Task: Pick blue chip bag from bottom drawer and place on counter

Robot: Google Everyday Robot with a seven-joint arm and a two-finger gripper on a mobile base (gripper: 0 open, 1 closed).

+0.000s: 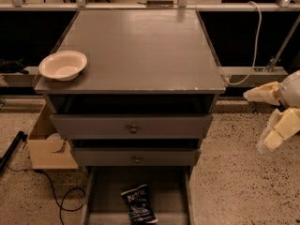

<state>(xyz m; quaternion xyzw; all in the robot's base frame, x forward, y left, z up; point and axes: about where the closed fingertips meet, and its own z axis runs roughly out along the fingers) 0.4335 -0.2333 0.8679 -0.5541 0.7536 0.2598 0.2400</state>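
The blue chip bag (137, 203) lies flat in the pulled-out bottom drawer (168, 196), near its front and a little left of centre. Above the drawers spreads the grey counter (140, 46), its front edge chipped pale. My gripper (265, 116) hangs at the far right of the view, beside the cabinet at about the height of the upper drawers and well away from the bag. Its two pale fingers (276, 129) are spread open with nothing between them.
A white bowl (63, 64) sits on the counter's front left corner. Two knobbed drawers (133, 128) above the bottom one stand slightly out. A cardboard box (49, 146) and a black cable (61, 198) lie on the floor at left. A white cable (251, 50) hangs at right.
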